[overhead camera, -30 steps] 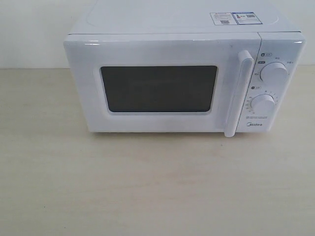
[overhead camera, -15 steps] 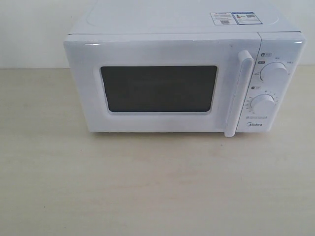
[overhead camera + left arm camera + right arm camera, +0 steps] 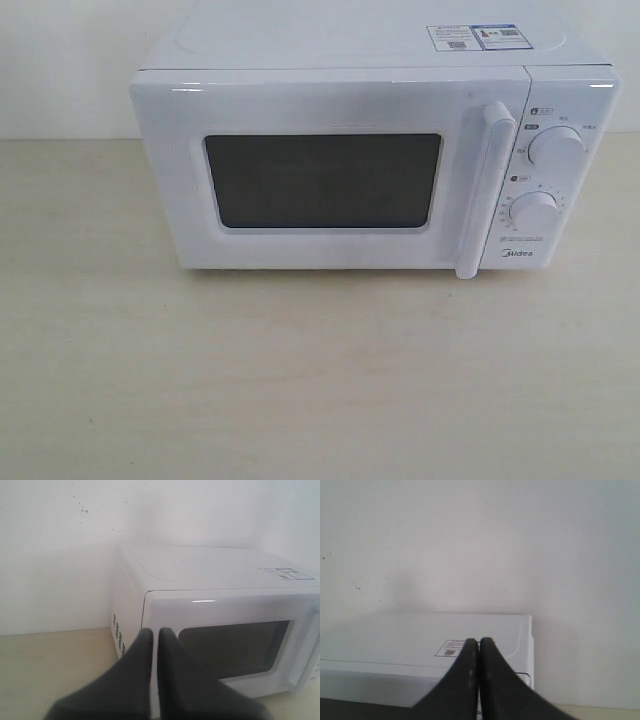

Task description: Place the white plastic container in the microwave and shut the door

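Only my right arm had shifted since a second earlier. The microwave [image 3: 160, 150] stood as before on the pale desk [image 3: 300, 380], its door [image 3: 330, 105] shut flush and the long handle [image 3: 485, 190] upright beside two dials [image 3: 557, 148]. "Midea" [image 3: 516, 254] was printed under the lower dial. The top stickers [image 3: 478, 37] were too small to read. The left pincer [image 3: 154, 632] and right pincer [image 3: 479, 642] were both closed on nothing. I couldn't tell whether the white plastic container lay behind the dark window [image 3: 322, 180].
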